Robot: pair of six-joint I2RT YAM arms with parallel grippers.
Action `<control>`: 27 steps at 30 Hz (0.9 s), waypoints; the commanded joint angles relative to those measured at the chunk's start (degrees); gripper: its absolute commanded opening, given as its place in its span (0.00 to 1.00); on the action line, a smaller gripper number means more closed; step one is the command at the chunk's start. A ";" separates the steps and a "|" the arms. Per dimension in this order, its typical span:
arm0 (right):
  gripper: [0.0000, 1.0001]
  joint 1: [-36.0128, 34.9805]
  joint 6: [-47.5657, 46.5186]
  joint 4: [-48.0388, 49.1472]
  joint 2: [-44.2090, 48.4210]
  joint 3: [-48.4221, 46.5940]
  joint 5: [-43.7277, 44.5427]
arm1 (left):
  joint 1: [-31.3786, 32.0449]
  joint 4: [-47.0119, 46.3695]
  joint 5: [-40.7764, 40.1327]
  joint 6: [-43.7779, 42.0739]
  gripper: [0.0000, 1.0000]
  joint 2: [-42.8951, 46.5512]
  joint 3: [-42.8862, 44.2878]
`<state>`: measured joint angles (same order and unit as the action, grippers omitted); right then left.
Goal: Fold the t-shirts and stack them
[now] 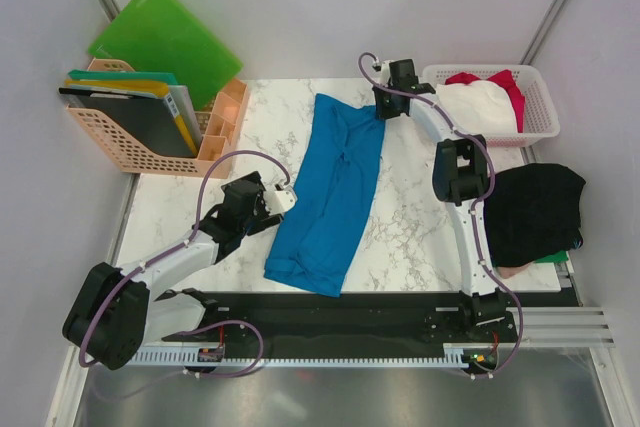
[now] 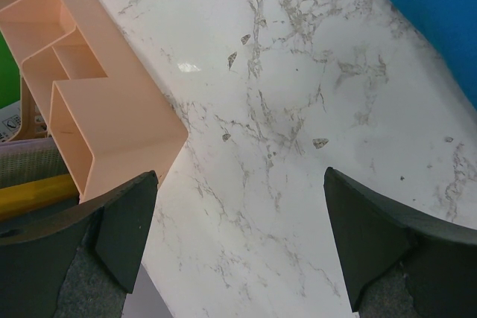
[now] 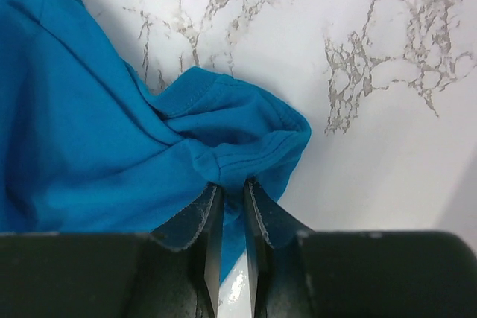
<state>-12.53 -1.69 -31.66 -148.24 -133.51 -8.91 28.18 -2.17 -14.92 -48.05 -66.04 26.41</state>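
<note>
The right claw (image 3: 231, 190) is pinching the blue t-shirt (image 1: 330, 187) at its far corner; the left claw (image 2: 238, 180) is hanging spread wide over the desk (image 1: 415, 222) beside it.

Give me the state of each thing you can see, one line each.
Blue t-shirt: folded into a long strip on the table.
Right fingers: shut on that shirt's far corner.
Left fingers: open, empty, over bare table.
Black t-shirt: crumpled heap at the table's right edge.
White t-shirt: bunched in the basket.
Red t-shirt: bunched in the basket.
Green folder: propped up, tilted.
</note>
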 commanded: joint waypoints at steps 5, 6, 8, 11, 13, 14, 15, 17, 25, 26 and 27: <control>0.20 -0.03 0.46 9.15 5.94 6.13 7.32 | -0.32 0.24 -0.46 0.68 1.00 0.47 1.71; 0.19 -0.03 1.16 10.12 6.56 7.29 8.54 | -0.32 0.24 -0.64 0.59 1.00 0.56 1.71; 0.18 -0.03 1.69 12.14 8.41 9.92 9.95 | -0.41 0.33 -0.90 0.33 1.00 1.00 1.54; 0.18 -0.03 3.36 12.15 9.55 11.34 12.94 | -0.41 0.33 -0.90 0.15 1.00 1.09 1.45; 0.34 -0.03 2.32 12.24 10.25 12.13 13.56 | -0.41 0.24 -0.90 0.24 1.00 0.83 1.71; 0.47 -0.03 2.22 12.24 10.34 12.66 13.65 | -0.41 0.24 -0.82 0.33 1.00 0.39 1.80; 0.66 -0.03 2.22 12.24 10.43 13.01 13.65 | -0.32 0.24 -0.73 0.33 1.00 0.13 2.06; 0.77 -0.03 0.20 12.41 11.22 14.32 14.18 | -0.32 0.33 -0.64 0.50 1.00 -0.31 2.24; 0.82 -0.03 0.02 20.66 23.40 31.08 13.49 | -0.41 0.50 -0.73 0.59 1.00 0.21 2.15; 0.82 -0.03 -0.76 20.50 25.35 32.60 9.04 | -0.41 0.50 -0.55 0.59 1.00 0.47 2.15; 0.83 -0.12 -1.29 19.54 29.38 33.92 5.51 | -0.32 0.59 0.14 0.68 1.00 0.65 2.15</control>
<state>-12.51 -1.65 -16.01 -129.80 -102.45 3.36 28.18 -1.52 -14.94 -48.05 -66.37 26.74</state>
